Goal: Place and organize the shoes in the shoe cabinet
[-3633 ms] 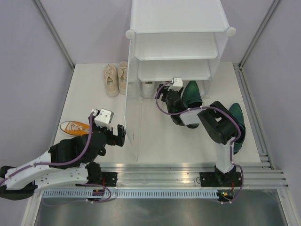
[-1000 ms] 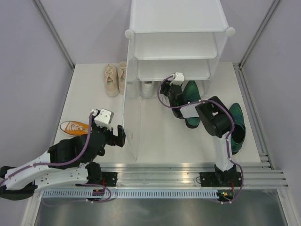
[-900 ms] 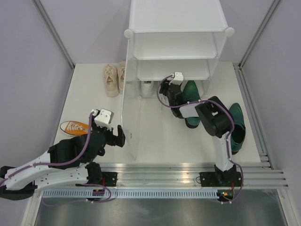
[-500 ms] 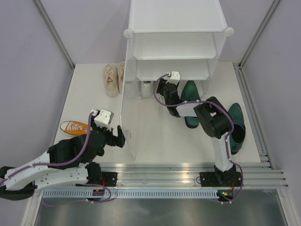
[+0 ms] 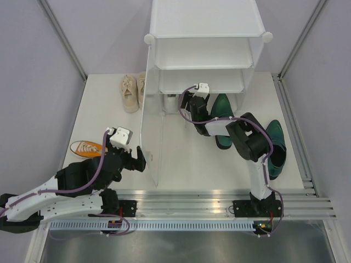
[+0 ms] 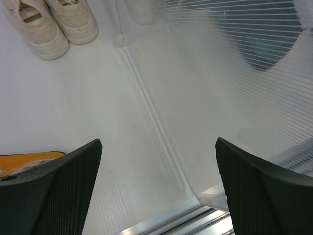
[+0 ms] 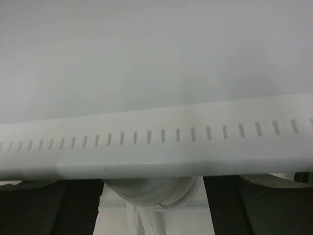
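Right gripper [image 5: 188, 103] reaches into shoe cabinet [image 5: 205, 49] bottom tier, where a white sneaker [image 5: 171, 102] sits; green heels [image 5: 222, 115], cream sneakers [image 5: 131, 92], orange sneaker [image 5: 86, 147] lie outside, so mostly undone; left wrist: left gripper [image 6: 157, 147] spread wide, empty, beside the side panel [image 6: 244, 73]; right wrist: shelf edge [image 7: 156, 142] fills view, maybe something white between fingers [image 7: 49, 205], so grip can't be told.

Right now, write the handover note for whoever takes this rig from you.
Left gripper: open, empty, beside the shoe cabinet, at its left side panel.
Right gripper: at the bottom tier's front, jaws either side of a white round part; clamped or not, unclear.
On the table: cream sneakers left of the cabinet, one orange sneaker far left, one green heel at the cabinet front, the other far right.
A white shoe seems to sit in the bottom tier.
Left: shelve the rest.
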Controlling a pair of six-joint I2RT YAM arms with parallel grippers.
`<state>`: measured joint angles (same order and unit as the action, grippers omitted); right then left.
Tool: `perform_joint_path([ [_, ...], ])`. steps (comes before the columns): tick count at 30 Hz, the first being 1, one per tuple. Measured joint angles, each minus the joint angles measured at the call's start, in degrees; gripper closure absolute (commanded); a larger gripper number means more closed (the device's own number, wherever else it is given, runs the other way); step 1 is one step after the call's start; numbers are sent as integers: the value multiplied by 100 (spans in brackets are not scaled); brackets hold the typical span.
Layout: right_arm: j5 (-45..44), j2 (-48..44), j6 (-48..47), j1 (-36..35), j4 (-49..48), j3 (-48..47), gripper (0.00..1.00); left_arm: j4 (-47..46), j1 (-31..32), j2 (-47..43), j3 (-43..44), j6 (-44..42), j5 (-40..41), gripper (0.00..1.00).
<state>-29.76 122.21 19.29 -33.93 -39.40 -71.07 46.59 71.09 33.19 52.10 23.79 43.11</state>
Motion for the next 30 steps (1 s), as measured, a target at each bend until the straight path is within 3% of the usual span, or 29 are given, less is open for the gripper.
perform_joint_path([
  [7,138,-461,52,-133,133,107,14,0,0,-94,0,0,2,0],
  [17,330,-1423,195,-223,376,763,12,0,0,-127,0,0,24,0],
  [23,297,-2717,326,-221,562,2127,16,0,0,-125,0,0,31,0],
  [30,-127,-4774,603,-181,1683,3171,22,0,0,-120,0,0,35,1],
])
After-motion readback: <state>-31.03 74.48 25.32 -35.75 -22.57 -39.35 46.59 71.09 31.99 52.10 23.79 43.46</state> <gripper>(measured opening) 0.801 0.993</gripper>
